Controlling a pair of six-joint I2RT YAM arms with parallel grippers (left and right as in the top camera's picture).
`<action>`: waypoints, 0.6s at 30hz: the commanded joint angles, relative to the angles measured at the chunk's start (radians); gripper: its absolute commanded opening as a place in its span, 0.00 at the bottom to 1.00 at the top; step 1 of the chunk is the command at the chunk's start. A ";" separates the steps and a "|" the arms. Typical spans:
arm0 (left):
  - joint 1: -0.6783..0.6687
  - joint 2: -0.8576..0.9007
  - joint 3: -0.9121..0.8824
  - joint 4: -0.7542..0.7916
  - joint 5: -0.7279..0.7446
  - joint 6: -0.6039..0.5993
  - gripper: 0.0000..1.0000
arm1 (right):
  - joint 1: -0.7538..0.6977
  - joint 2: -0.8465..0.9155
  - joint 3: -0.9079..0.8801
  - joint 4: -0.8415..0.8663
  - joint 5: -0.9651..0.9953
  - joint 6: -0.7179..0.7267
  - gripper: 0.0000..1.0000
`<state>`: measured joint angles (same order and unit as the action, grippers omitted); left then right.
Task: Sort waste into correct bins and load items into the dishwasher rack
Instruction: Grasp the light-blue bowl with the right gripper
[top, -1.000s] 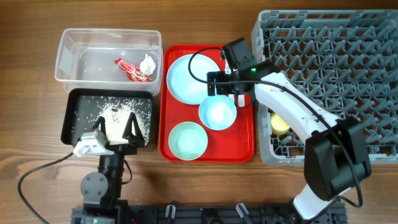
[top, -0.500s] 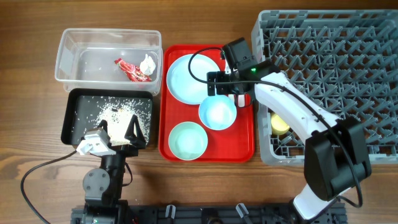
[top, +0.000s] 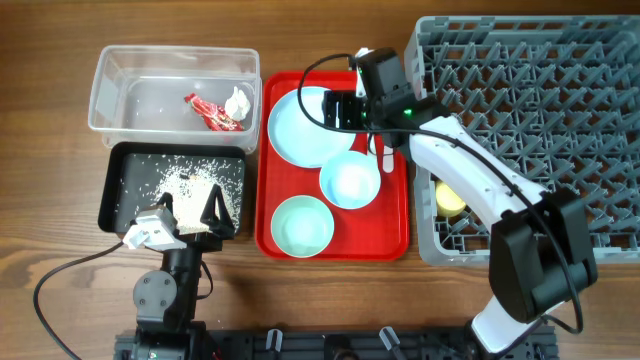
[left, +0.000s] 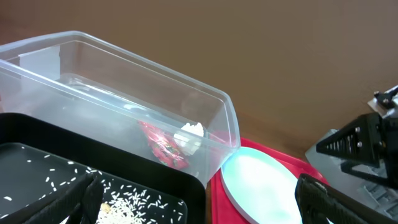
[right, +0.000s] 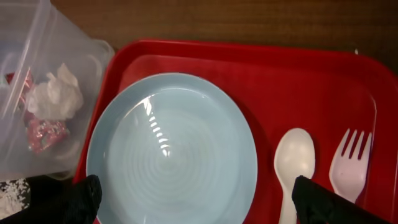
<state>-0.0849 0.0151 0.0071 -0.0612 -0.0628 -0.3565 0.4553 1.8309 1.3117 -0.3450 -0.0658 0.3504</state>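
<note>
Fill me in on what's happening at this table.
The right pincer hangs open above the light blue plate on the red tray, holding nothing. The left pincer is open by the black tray of rice scraps. Wrapper and napkin lie in the clear tub; a yellow cup sits in the rack.

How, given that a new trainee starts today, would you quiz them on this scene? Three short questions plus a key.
1. Multiple choice: the red wrapper and white napkin lie in A) the grey rack, B) the clear tub, C) the pale green bowl.
2. True or false: the white spoon and fork lie side by side on the red tray.
3. Which gripper hangs open above the light blue plate?
Key: 1 B; 2 true; 3 the right gripper.
</note>
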 joint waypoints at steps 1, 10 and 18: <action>0.005 -0.003 -0.002 -0.003 -0.017 0.012 1.00 | 0.002 0.010 0.008 0.006 0.002 0.008 1.00; 0.006 -0.003 -0.002 -0.003 -0.017 0.012 1.00 | 0.002 0.005 0.008 -0.222 -0.337 -0.068 1.00; 0.006 -0.003 -0.002 -0.003 -0.017 0.012 1.00 | 0.089 -0.064 0.008 -0.470 -0.126 -0.152 1.00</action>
<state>-0.0849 0.0151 0.0071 -0.0612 -0.0628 -0.3565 0.4793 1.8275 1.3117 -0.7948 -0.3168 0.2359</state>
